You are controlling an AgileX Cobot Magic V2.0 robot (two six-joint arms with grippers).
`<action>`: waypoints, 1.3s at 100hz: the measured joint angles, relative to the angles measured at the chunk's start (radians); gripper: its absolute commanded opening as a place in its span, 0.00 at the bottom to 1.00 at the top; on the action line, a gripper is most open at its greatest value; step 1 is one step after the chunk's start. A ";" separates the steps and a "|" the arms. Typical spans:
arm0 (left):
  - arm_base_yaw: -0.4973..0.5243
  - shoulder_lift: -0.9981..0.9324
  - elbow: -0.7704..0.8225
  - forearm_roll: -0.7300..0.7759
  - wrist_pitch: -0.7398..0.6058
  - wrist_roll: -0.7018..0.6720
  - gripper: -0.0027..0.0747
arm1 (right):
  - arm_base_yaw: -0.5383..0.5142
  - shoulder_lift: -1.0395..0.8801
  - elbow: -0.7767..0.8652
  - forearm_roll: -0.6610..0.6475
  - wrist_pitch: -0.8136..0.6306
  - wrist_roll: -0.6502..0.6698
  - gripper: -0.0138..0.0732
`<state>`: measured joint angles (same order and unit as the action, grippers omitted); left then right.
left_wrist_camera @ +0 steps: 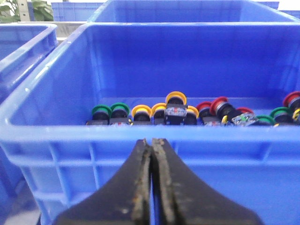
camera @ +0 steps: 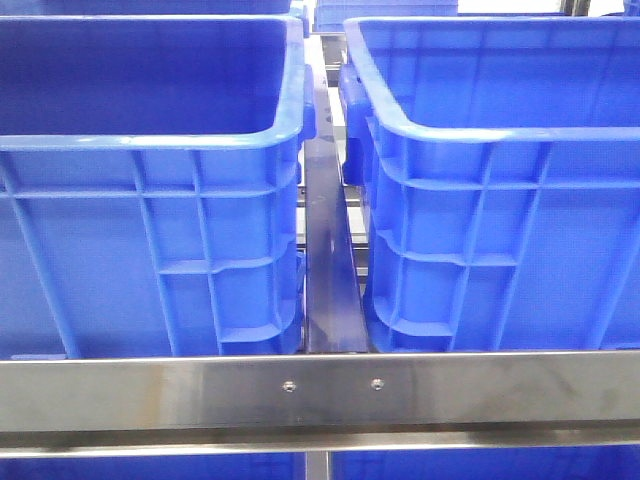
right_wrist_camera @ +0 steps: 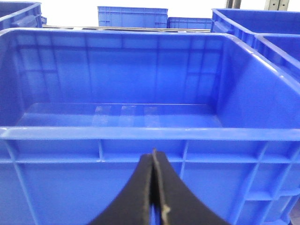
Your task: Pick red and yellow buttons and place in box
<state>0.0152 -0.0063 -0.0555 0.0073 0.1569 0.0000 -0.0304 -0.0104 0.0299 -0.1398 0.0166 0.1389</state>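
Two blue crates fill the front view: the left crate (camera: 150,230) and the right crate (camera: 500,220) stand side by side with a narrow gap between them, where a dark strip (camera: 328,250) runs back from a steel rail (camera: 320,395) that crosses in front of both. Neither arm shows in that view. In the left wrist view the left tool (left_wrist_camera: 152,187) hangs just outside the near wall of a crate (left_wrist_camera: 47,140), its two black fingers pressed together with only a thin seam between them and nothing held. Inside that crate, along the floor by the near wall, lies a row of push buttons: green buttons (left_wrist_camera: 110,112) at one end, yellow buttons (left_wrist_camera: 161,110) in the middle with one raised above its neighbours, then red buttons (left_wrist_camera: 213,107), and more green and red ones toward the far end, partly cut by the frame edge. The near rim hides their lower parts, so how they rest cannot be told. In the right wrist view the right tool (right_wrist_camera: 153,192) is likewise pressed together and holds nothing, poised outside the near wall of a box (right_wrist_camera: 117,133) whose floor shows only pale reflections. More blue crates (right_wrist_camera: 132,16) stand behind
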 measured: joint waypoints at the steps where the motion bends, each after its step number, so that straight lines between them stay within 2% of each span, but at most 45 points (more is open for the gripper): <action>1: 0.000 0.000 -0.004 0.000 0.002 0.000 0.01 | 0.000 0.000 0.000 0.000 0.000 0.000 0.11; 17: 0.000 0.011 -0.114 0.000 0.031 0.000 0.01 | 0.000 0.000 0.000 0.000 0.000 0.000 0.11; 36: 0.000 0.093 -0.266 0.000 0.194 0.000 0.01 | 0.000 0.000 0.000 0.000 0.000 0.000 0.11; 64: 0.000 0.277 -0.417 0.002 0.329 0.000 0.01 | 0.000 0.000 0.000 0.000 0.000 0.000 0.11; 86: 0.000 0.410 -0.480 0.012 0.360 0.000 0.03 | 0.000 0.000 0.000 0.000 0.000 0.000 0.11; 93: 0.000 0.447 -0.488 0.012 0.361 0.000 0.10 | 0.000 0.000 0.000 0.000 0.000 0.000 0.11; 100: 0.000 0.482 -0.495 0.012 0.362 0.000 0.22 | 0.000 0.000 0.000 0.000 0.000 0.000 0.11; 116: 0.000 0.536 -0.496 0.012 0.364 0.000 0.61 | 0.000 0.000 0.000 0.000 0.000 0.000 0.11; 120: 0.000 0.543 -0.496 0.012 0.364 0.000 0.68 | 0.000 0.000 0.000 0.000 0.000 0.000 0.11; 124: 0.000 0.545 -0.496 0.012 0.365 0.000 0.74 | 0.000 0.000 0.000 0.000 0.000 0.000 0.11; 130: 0.000 0.549 -0.496 0.012 0.365 0.000 0.78 | 0.000 0.000 0.000 0.000 0.000 0.000 0.11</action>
<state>0.0152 0.5426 -0.5520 0.0194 0.5216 0.0000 -0.0304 -0.0104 0.0299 -0.1398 0.0166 0.1389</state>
